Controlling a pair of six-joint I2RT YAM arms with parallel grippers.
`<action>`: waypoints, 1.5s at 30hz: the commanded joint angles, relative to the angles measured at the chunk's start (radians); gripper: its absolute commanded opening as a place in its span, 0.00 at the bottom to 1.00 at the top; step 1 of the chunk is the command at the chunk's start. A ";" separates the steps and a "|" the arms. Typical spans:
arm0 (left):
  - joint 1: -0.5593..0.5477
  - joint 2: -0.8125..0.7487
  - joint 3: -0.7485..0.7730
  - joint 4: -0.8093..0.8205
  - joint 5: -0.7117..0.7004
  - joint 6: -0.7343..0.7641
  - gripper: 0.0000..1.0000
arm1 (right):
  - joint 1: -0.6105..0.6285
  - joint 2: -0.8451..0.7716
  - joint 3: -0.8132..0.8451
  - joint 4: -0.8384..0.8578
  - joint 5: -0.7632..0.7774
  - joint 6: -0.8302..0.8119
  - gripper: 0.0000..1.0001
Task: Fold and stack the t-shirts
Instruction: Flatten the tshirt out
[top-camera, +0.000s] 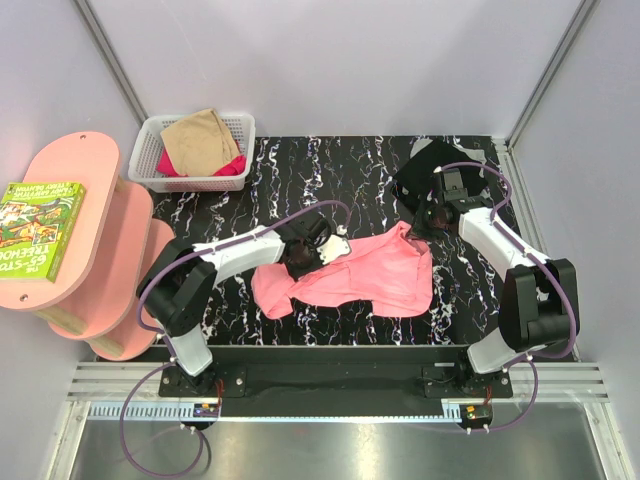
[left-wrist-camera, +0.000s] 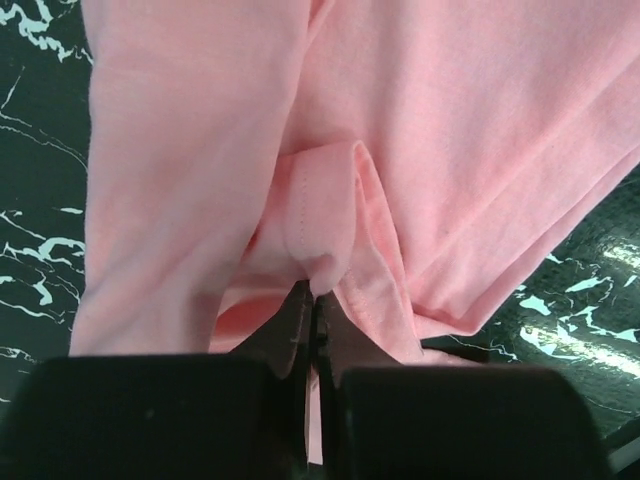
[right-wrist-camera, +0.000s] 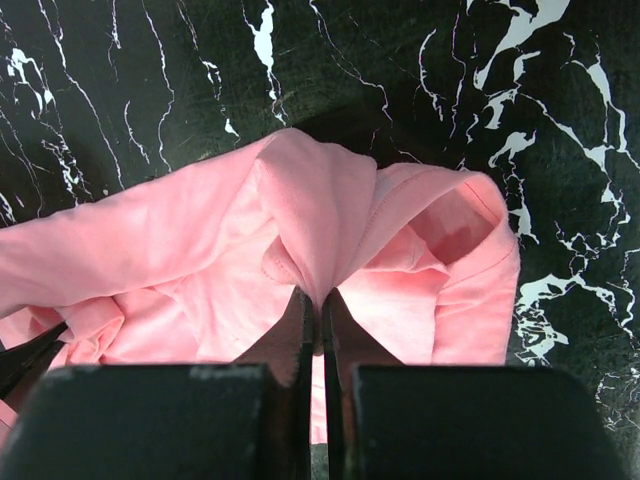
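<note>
Pink t-shirt (top-camera: 380, 280) pinched at both ends.
Left end effector (left-wrist-camera: 315, 298) clamps its left fold, right end effector (right-wrist-camera: 320, 300) its right corner; cloth bunched on tabletop (top-camera: 330, 170).

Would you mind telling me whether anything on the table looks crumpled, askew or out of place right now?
The pink shirt lies bunched and twisted mid-table, pinched by the left gripper and right gripper, not flat. The tan shirt is heaped loosely in the basket. Nothing looks damaged.

Bare tabletop (top-camera: 340, 165) between basket (top-camera: 190, 184) and black shirt (top-camera: 425, 170) gives passage; pink shirt (top-camera: 370, 275) fills centre, pink shelf (top-camera: 75, 165) blocks left side.
</note>
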 joint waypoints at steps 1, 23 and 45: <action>0.006 -0.051 0.036 0.040 -0.032 0.006 0.00 | -0.002 -0.050 0.005 0.033 -0.015 -0.002 0.00; 0.343 -0.756 0.175 -0.348 -0.139 0.156 0.01 | 0.000 -0.766 0.172 -0.414 -0.092 0.061 0.00; 0.360 -0.533 -0.010 -0.188 -0.078 0.158 0.00 | -0.002 -0.396 0.081 -0.145 0.054 0.086 0.00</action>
